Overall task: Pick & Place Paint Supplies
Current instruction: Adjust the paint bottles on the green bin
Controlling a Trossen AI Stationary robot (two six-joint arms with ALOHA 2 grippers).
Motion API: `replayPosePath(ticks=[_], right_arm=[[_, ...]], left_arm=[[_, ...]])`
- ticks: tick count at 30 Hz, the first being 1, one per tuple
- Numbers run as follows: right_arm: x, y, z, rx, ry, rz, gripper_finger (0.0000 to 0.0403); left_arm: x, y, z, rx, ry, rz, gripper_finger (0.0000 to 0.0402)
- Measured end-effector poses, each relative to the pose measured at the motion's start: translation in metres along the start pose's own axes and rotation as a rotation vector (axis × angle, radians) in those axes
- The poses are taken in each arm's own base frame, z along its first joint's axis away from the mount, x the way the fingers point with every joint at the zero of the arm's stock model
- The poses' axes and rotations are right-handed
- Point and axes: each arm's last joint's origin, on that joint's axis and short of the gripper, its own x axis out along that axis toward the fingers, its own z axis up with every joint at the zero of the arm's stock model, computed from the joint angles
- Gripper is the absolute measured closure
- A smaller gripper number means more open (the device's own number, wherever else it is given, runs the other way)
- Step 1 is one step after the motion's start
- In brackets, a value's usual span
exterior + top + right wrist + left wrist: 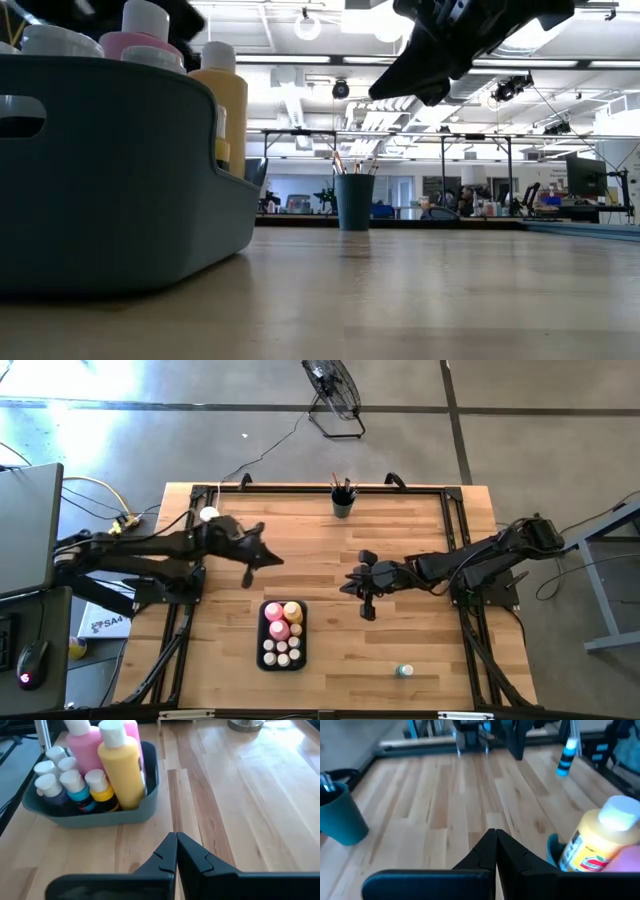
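A dark tray near the table's near edge holds two pink squeeze bottles, a yellow squeeze bottle and several small white-capped paint bottles, all standing upright. Dark-handled brushes stand in a teal cup near the far edge. One small teal bottle stands alone on the wood near the near right. My left gripper hovers shut, far-left of the tray. My right gripper hovers shut, to the right of the tray and pointing toward it.
A white knob on a round base sits at the far left of the table. Black frame rails run along the table's sides and far edge. Bare wood lies between the tray and the cup.
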Motion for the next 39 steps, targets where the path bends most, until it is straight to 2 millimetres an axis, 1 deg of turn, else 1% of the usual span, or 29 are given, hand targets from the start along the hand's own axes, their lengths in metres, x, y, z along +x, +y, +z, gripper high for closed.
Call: replayPosePath(ticks=[5,9,13,16,19,23,26,29,35,39], right_arm=[[0.001,-0.004,0.002,0.009,-0.014,-0.004,0.0401],[0.001,-0.004,0.002,0.008,-0.014,0.0,0.0401],[0.0,-0.002,0.002,0.012,-0.012,0.011,0.0401],[0.0,0.001,0.001,0.008,-0.007,0.038,0.0401],[-0.001,0.006,0.001,0.001,-0.009,0.061,0.0401],[-0.002,0.012,0.004,0.008,-0.047,0.114,0.0401],[-0.003,0.016,0.01,0.045,-0.1,0.166,0.0401],[-0.004,0.022,0.014,0.042,-0.156,0.195,0.0401],[-0.008,0.03,0.021,-0.007,-0.245,0.232,0.0401],[-0.007,0.034,0.022,-0.009,-0.264,0.244,0.0401]], left_arm=[[-0.025,-0.011,-0.017,0.015,-0.167,0.024,0.0402],[-0.045,-0.019,-0.026,0.015,-0.206,0.057,0.0402],[-0.062,-0.025,-0.03,0.01,-0.191,0.047,0.0402],[-0.072,-0.031,-0.028,0.042,-0.25,-0.029,0.0402],[-0.082,-0.035,-0.025,0.09,-0.314,-0.058,0.0402],[-0.086,-0.037,-0.027,0.082,-0.314,-0.064,0.0402],[-0.086,-0.036,-0.03,0.032,-0.28,-0.048,0.0402],[-0.085,-0.036,-0.031,0.013,-0.264,-0.026,0.0402],[-0.086,-0.038,-0.031,-0.036,-0.271,-0.114,0.0402],[-0.086,-0.039,-0.031,-0.073,-0.27,-0.144,0.0402]])
